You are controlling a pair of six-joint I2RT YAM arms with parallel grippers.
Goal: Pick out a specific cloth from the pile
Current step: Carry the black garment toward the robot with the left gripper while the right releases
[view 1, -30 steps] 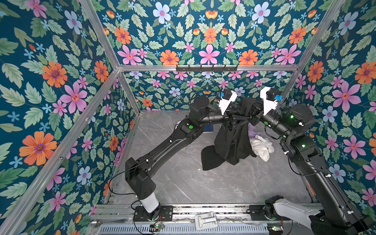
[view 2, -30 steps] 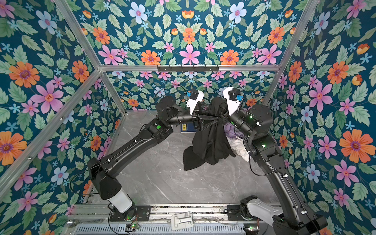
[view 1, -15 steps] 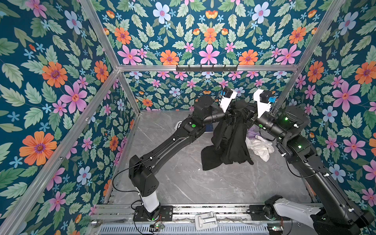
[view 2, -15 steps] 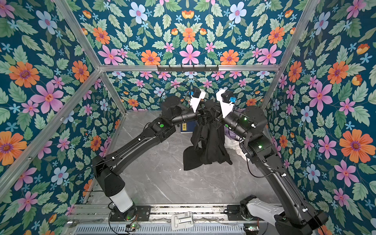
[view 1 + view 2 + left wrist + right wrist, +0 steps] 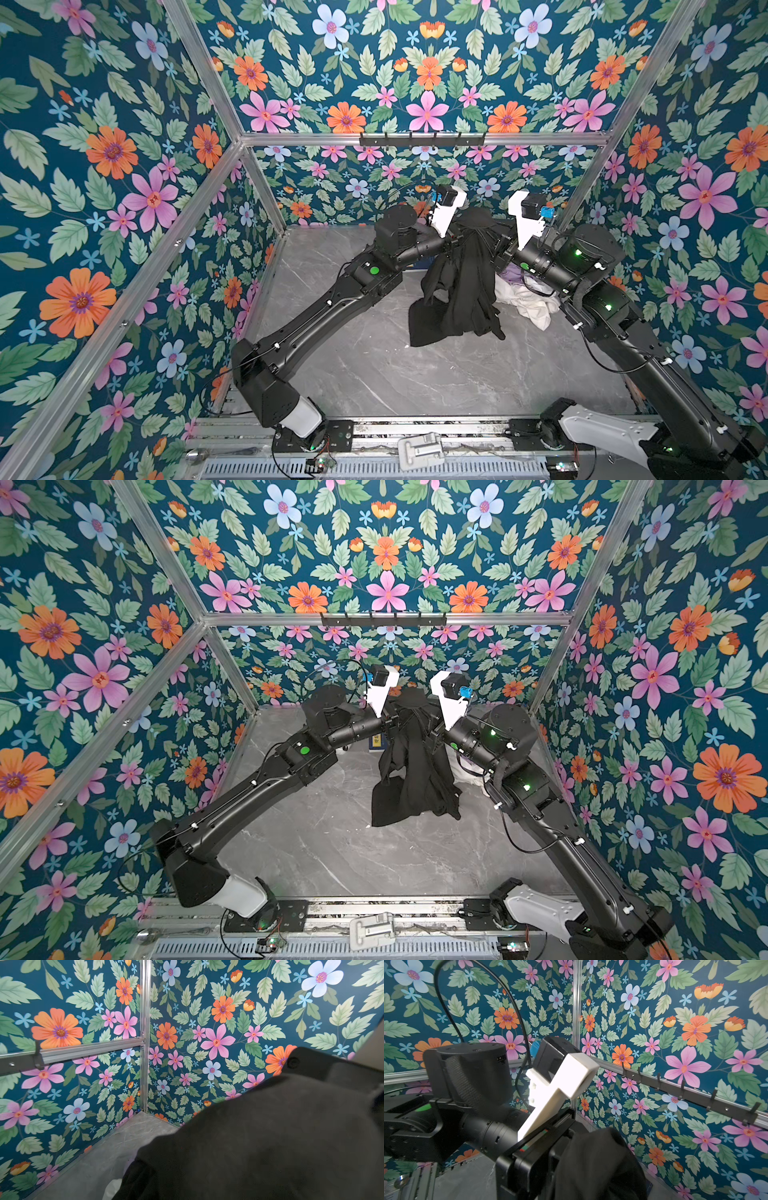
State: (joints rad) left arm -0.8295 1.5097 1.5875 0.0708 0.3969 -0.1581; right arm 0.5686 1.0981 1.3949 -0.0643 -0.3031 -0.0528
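A: Cloth [image 5: 461, 286] where?
B: Hanging over table [image 5: 374, 374] toward 12 o'clock, hem trailing on it, pile [image 5: 528, 303] just beside at 3 o'clock.
A: Left gripper [image 5: 457, 242]?
B: Clenched on cloth's top fold.
A: Right gripper [image 5: 494, 245]?
B: Buried in that fold from 3 o'clock; clamped or released, cannot tell.

cloth [image 5: 461, 291]: black, matt, soft fabric | surface [image 5: 374, 374]: grey marble-look slab, smooth, faint sheen | frame rail [image 5: 291, 139]: brushed bare metal | camera mount [image 5: 446, 212]: white matt plastic | white garment [image 5: 530, 301]: soft matt fabric
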